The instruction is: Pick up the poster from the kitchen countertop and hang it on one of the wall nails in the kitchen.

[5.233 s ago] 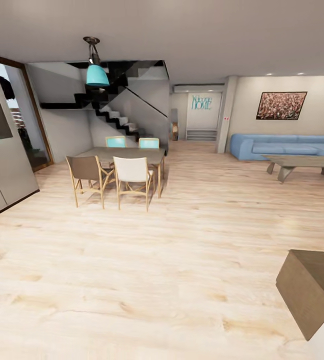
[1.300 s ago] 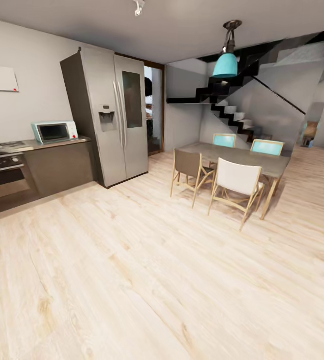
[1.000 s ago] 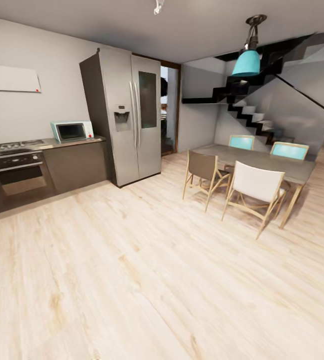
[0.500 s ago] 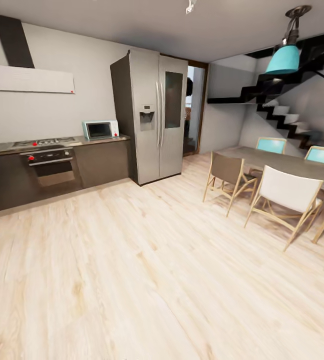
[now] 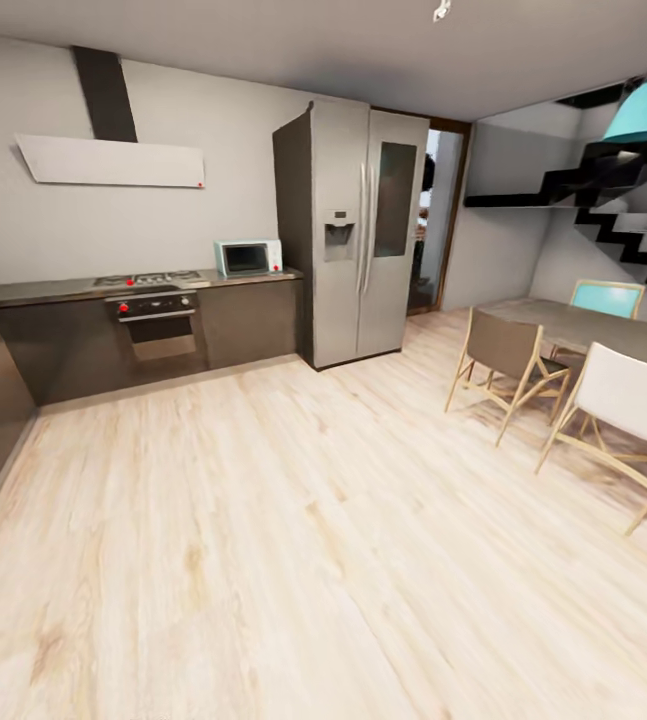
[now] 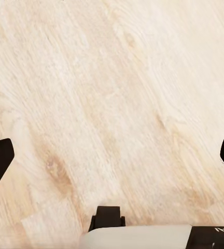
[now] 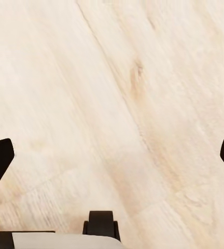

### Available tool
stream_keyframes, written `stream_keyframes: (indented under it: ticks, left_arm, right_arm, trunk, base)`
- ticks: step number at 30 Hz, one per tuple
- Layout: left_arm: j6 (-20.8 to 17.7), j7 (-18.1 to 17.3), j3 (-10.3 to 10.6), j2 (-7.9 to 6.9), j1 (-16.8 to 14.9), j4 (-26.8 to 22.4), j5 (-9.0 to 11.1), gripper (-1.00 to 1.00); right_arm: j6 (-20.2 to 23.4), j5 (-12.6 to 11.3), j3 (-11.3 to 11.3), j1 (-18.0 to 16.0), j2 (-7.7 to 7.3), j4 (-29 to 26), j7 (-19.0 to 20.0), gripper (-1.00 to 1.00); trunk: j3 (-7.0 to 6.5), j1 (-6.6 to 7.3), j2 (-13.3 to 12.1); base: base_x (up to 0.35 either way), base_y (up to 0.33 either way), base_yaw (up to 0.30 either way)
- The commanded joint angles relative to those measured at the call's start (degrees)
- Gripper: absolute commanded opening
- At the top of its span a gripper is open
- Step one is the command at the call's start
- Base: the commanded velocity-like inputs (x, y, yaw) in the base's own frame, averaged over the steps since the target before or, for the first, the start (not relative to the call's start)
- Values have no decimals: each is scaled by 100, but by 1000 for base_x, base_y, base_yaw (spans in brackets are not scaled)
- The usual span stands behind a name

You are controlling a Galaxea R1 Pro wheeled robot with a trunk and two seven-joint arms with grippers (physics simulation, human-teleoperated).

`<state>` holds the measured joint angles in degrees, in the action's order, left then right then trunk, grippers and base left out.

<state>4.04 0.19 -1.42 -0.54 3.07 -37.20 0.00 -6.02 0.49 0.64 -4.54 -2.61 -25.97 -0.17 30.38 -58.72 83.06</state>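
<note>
Poster isn't in sight yet; judging by the task it lies somewhere on the long matte grey kitchen countertop (image 5: 58, 290), whose run carries a gas hob (image 5: 148, 279) and a small mint-and-white microwave (image 5: 247, 257) beside the tall steel double-door fridge (image 5: 363, 235). A framed poster should be light, stiff and flat, glazing maybe fragile; prob. best pinched at a frame edge, not the face. Left gripper (image 6: 112, 155) and right gripper (image 7: 112, 155) both spread wide, holding nothing, over pale wood plank floor (image 5: 293, 540). Vs. half a sec ago the view has swung left: fridge and hob sit further right, countertop's corner return appears at left, wooden dining chairs (image 5: 508, 360) slide toward the right edge.
</note>
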Motion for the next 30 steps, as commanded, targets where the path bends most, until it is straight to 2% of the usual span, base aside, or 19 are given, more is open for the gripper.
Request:
stream_keyframes:
  ticks: [1, 11, 30]
  left_arm:
    - [9, 3, -3, 1, 2, -7, 0, 100]
    - [9, 7, -2, 1, 1, -7, 0, 100]
    - [16, 7, -10, 1, 2, -9, 4, 100]
  right_arm:
    - [-17, 5, 6, -3, -2, 4, 0, 100]
    - [-21, 5, 14, -3, -2, 9, 2, 100]
    - [-22, 13, 15, -3, 14, 22, -9, 100]
  trunk:
    - [5, -1, 2]
    - [5, -1, 2]
    - [5, -1, 2]
  base:
    - [131, -116, 121]
    - [208, -187, 86]
    - [25, -23, 276]
